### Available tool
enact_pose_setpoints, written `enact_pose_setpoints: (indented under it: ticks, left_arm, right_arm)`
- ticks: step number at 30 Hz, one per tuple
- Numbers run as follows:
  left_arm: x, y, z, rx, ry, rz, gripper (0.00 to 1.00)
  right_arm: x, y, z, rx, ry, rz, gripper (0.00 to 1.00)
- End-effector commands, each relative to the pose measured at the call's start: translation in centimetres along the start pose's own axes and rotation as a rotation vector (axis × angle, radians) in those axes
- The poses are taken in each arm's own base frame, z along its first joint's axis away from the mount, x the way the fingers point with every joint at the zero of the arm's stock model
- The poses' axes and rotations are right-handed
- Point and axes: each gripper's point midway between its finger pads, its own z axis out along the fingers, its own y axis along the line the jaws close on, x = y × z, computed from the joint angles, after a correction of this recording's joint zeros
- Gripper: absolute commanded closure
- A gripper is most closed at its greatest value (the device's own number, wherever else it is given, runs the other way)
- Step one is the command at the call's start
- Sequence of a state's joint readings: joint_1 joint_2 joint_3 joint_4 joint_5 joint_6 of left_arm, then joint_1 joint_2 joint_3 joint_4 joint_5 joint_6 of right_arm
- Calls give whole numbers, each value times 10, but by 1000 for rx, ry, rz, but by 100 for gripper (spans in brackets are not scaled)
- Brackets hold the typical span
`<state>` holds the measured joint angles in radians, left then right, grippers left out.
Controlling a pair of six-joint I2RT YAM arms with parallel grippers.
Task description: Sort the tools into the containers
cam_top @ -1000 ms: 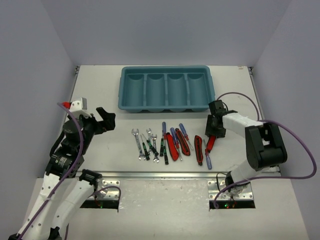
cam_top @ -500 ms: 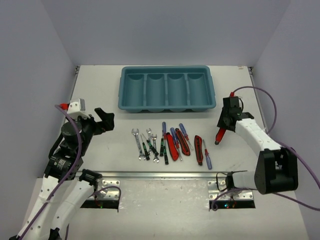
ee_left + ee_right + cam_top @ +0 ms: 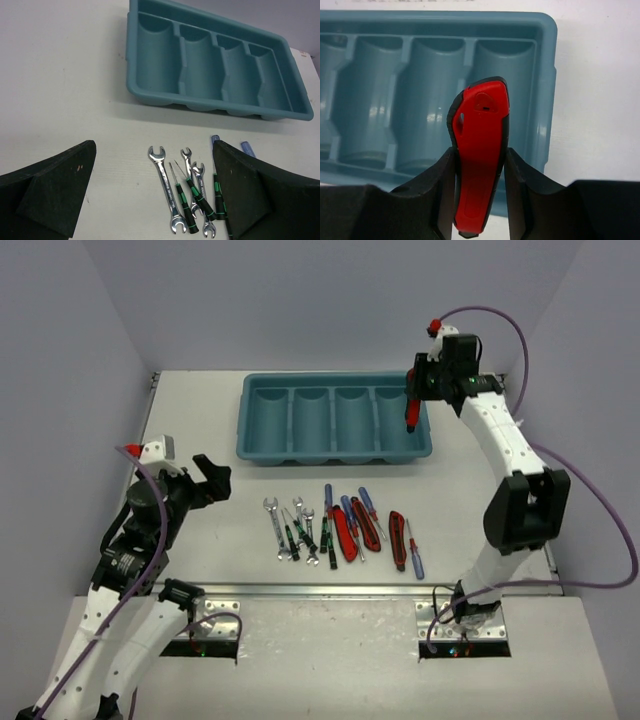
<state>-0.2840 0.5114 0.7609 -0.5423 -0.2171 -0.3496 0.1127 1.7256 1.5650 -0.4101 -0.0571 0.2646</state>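
Note:
My right gripper (image 3: 411, 408) is shut on a red-and-black utility knife (image 3: 480, 150) and holds it upright above the rightmost compartment of the teal-blue tray (image 3: 262, 452); the knife also shows in the top view (image 3: 411, 415). All four compartments look empty. My left gripper (image 3: 212, 477) is open and empty, left of the tool pile. Silver wrenches (image 3: 166, 187) and green-black drivers (image 3: 201, 198) lie between its fingers in the left wrist view. Blue-handled screwdrivers (image 3: 349, 512) and further red-and-black knives (image 3: 398, 540) lie in front of the tray.
The tray (image 3: 160, 97) stands at the back of the white table. The table's front edge runs along a metal strip (image 3: 330, 590) just behind the arm bases. Grey walls close in the left, right and back sides.

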Motion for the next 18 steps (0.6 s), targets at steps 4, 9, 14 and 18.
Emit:
enact_pose_setpoints:
  ticks: [4, 9, 14, 18]
  left_arm:
    - [-8, -13, 1, 49, -27, -8, 0]
    - [-8, -13, 1, 51, -28, -7, 0]
    - [-8, -16, 0, 65, -26, -5, 0]
    - [-11, -15, -3, 63, -48, -14, 0]
  right_arm:
    - [-2, -15, 82, 38, 120, -121, 77]
    - [-11, -4, 84, 89, 135, -122, 31]
    - [-39, 5, 24, 175, 98, -95, 11]
    - [22, 29, -33, 169, 193, -45, 11]
